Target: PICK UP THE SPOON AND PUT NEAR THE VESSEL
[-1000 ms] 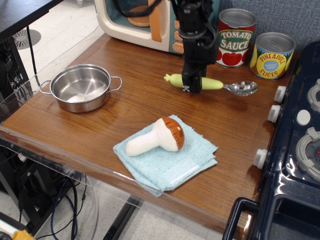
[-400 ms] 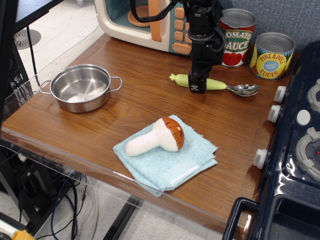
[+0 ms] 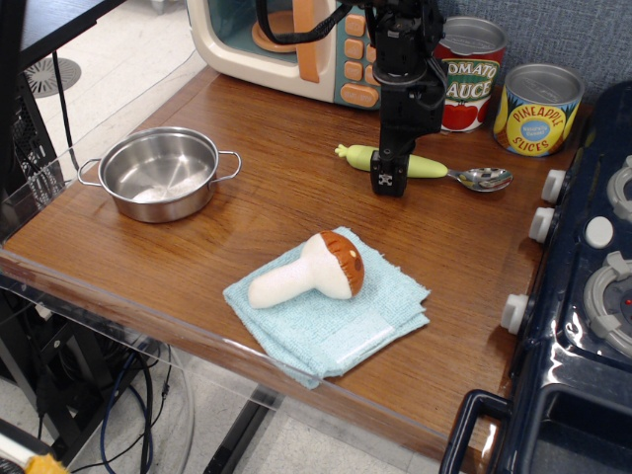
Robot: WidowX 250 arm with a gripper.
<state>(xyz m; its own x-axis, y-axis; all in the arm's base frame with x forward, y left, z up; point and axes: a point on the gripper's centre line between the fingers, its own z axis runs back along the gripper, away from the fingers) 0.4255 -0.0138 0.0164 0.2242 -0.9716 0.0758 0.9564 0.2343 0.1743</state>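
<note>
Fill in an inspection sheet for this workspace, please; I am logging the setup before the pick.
Surface: brown wooden table, no spills seen.
Job's things: spoon lying flat at the back, green handle to the left, metal bowl to the right; steel vessel at the left, apparently empty.
Clutter: mushroom on a blue cloth; tomato sauce can; pineapple slices can; toy microwave.
Grippers: gripper low over the spoon's handle; grip state cannot be told.
Cables: black cable looping at the arm; more cables below the table.
Surroundings: toy stove at the right, blue wall behind.
</note>
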